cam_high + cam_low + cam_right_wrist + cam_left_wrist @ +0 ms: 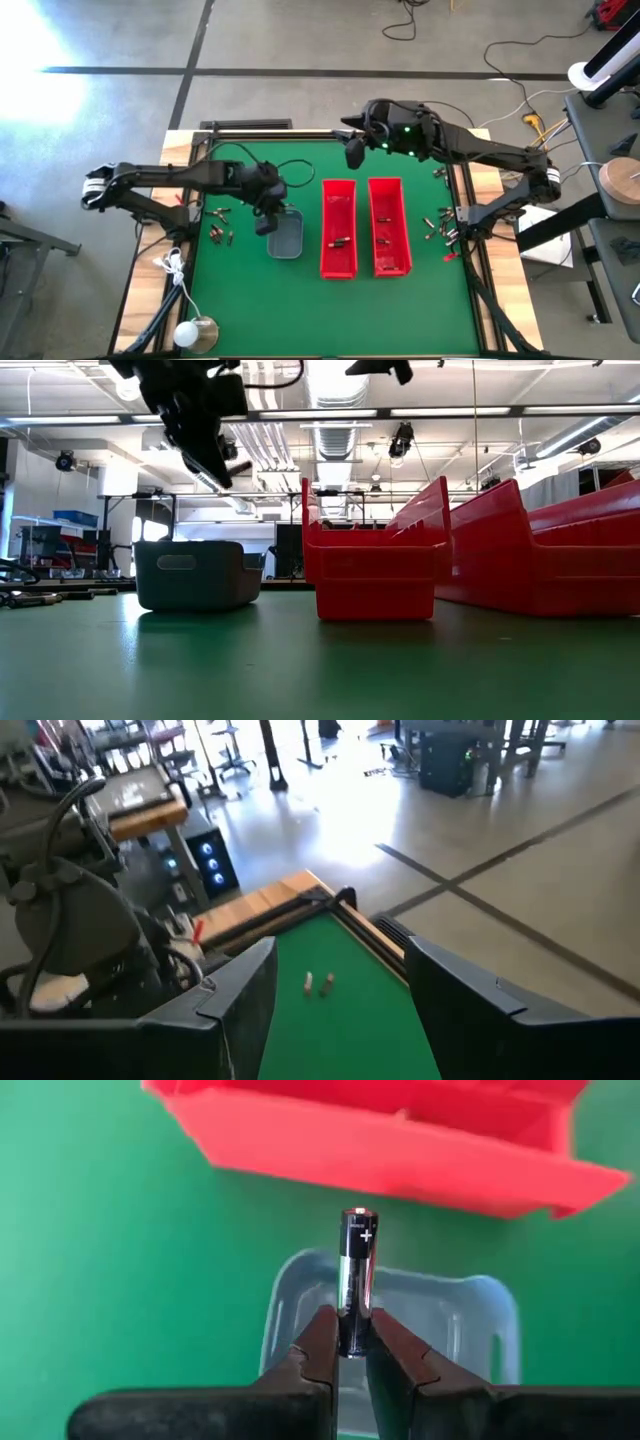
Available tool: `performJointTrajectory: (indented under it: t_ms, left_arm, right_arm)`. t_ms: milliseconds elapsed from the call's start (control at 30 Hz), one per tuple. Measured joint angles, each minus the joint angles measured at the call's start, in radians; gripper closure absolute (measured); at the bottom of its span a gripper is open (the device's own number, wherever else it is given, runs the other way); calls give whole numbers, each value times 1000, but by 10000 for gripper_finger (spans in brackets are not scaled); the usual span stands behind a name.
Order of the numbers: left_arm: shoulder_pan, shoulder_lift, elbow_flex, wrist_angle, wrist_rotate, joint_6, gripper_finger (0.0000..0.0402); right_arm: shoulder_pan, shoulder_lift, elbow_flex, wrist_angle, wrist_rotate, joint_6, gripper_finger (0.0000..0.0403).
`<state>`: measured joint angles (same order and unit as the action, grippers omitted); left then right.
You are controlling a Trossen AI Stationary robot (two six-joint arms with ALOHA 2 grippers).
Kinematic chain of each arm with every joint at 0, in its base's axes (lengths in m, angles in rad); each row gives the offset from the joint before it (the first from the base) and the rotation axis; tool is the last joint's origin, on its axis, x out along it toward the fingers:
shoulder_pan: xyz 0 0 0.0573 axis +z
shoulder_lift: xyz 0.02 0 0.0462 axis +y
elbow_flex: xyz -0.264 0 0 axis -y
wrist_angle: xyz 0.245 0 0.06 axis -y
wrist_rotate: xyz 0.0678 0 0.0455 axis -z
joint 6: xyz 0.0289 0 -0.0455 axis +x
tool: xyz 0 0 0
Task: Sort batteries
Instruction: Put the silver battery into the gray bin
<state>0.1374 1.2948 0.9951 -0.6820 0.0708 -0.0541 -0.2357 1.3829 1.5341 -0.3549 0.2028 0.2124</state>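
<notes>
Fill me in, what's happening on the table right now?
The left gripper is shut on a battery, holding it over the small grey tray beside the two red bins. The right gripper is open and empty, raised near the table's far edge behind the bins. A few batteries already lie in each red bin, and loose batteries wait on the green mat at both sides.

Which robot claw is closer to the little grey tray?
The left gripper, holding a black-and-silver battery at the small grey rectangular tray. The right gripper hangs open far behind the red plastic bins.
</notes>
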Motion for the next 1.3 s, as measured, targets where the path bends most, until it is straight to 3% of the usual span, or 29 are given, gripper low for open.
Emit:
performJointTrajectory:
  t_ms: [533,867,1167,1300]
  left_arm:
    - [-223,346,-3,-11,-205,-86,388]
    - [-242,453,-3,54,-229,-95,383]
    - [-242,434,8,27,-221,-152,302]
    - [-241,360,89,-61,-238,-175,266]
  right_arm:
    - [9,-178,2,-341,8,-39,194]
    - [66,-228,-4,-375,8,-13,192]
    - [66,-223,-5,-373,8,-4,163]
    - [66,-223,-5,-363,8,-15,146]
